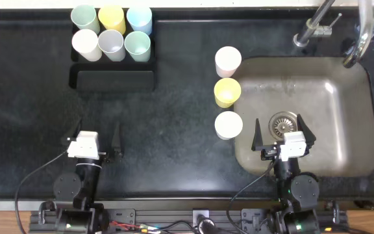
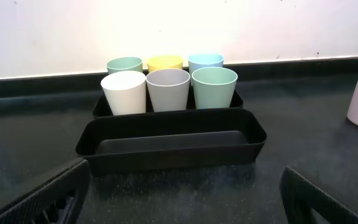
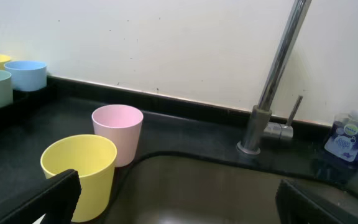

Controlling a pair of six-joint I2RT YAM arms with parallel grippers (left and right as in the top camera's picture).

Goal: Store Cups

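1. Starting at the left, the left gripper (image 1: 97,135) hangs above the dark counter (image 1: 18,97) with its fingers spread wide and nothing between them.
2. Straight ahead of it lies the empty black tray (image 2: 166,163), its long axis running crosswise to the gripper's reach. Touching its far side, the rear tray (image 2: 98,107) holds six cups (image 2: 168,88) upright in two rows of three.
3. Well to the right of the trays, three loose cups stand upright, mouths up, in a line along the sink's left rim. The pink cup (image 1: 228,60) is farthest from the arms, the yellow cup (image 1: 227,91) is in the middle, and the white cup (image 1: 228,125) is nearest.
4. The right gripper (image 1: 280,133) hovers over the sink (image 1: 343,97), jaws wide apart and empty. The loose cups lie to its left, the white one just beside it, so I judge the right arm far nearer to them than the left.
5. The faucet (image 1: 315,26) stands behind the sink at the far right, clear of the cups.
6. By my reading, storing has not yet begun for these three. The coming move calls for the right gripper to swing left to a cup whose axis is vertical and close across its wall or over its rim. It would then carry the cup across the counter to the empty tray.
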